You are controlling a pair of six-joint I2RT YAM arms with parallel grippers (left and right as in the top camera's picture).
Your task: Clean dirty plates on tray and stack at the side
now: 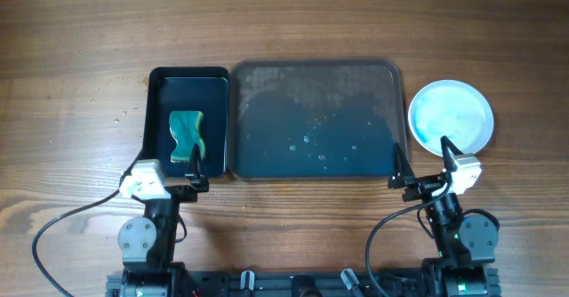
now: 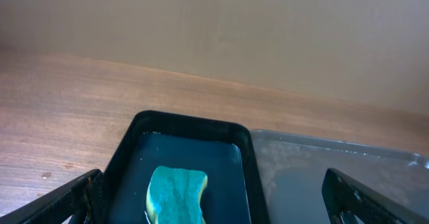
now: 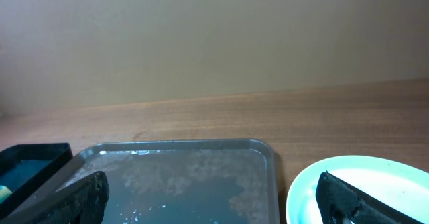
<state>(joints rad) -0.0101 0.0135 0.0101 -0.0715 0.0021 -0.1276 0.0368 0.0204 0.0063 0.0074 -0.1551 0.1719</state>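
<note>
Looking from the near side of the table [image 1: 80,39], I see both arms drawn in close to their bases. The left claw [image 1: 169,168] is spread wide and empty over the near end of a black tub [image 1: 187,70], where a green sponge [image 1: 187,135] lies in the water. The right claw [image 1: 422,159] is spread wide too and holds nothing. One of its fingers sits above the near right corner of the tray [image 1: 311,63], the other above the near rim of the plates [image 1: 451,116]. That finger does not touch the rim.

The plates sit on the wood just right of the tray, apart from it. From above they read as one white disc with a faint pale blue wash, so I cannot count the stack. The tray carries only water drops and a cloudy film.

My guess is that the cleaning and stacking are as good as done. The next move probably needs no grasp, unless that blue tint calls for another pass with the sponge.
</note>
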